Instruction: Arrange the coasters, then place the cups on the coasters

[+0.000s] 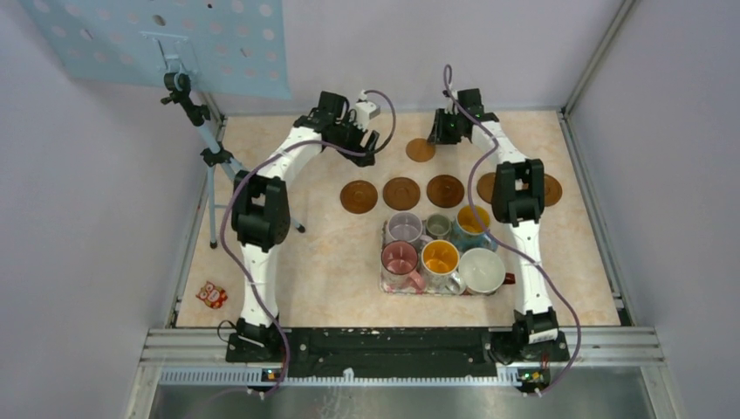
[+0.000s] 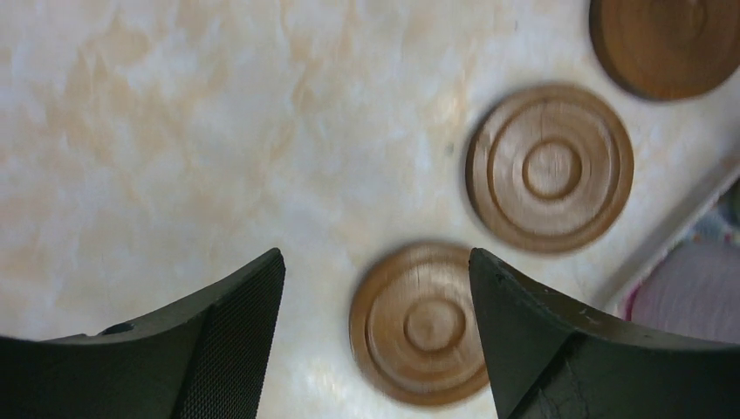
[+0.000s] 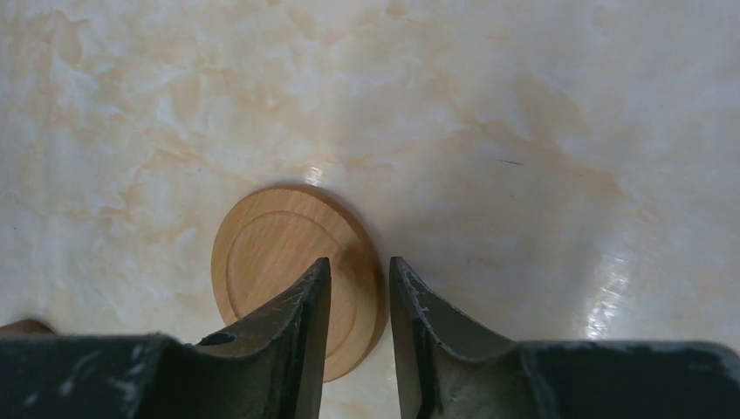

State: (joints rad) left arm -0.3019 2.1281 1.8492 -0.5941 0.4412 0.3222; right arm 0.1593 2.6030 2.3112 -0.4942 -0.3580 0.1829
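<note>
Three brown coasters (image 1: pixel 359 196) (image 1: pixel 401 193) (image 1: pixel 445 190) lie in a row; two more (image 1: pixel 485 185) (image 1: pixel 551 189) show beside the right arm. A sixth coaster (image 1: pixel 420 150) lies behind the row. My right gripper (image 1: pixel 439 133) (image 3: pixel 359 262) hovers at that coaster's (image 3: pixel 270 253) right rim, jaws a narrow gap apart, the disc flat on the table. My left gripper (image 1: pixel 365 144) (image 2: pixel 377 257) is open wide above the left end of the row, with one coaster (image 2: pixel 419 323) below between its fingers. Several cups sit on the tray: pink (image 1: pixel 400 259), lavender (image 1: pixel 404 227), wide white (image 1: pixel 482 269).
The floral tray (image 1: pixel 384 285) lies in front of the coaster row; its edge (image 2: pixel 676 229) shows in the left wrist view. A camera tripod (image 1: pixel 209 157) stands at the left edge, a small red toy (image 1: pixel 211 295) near the front left. Walls enclose the table.
</note>
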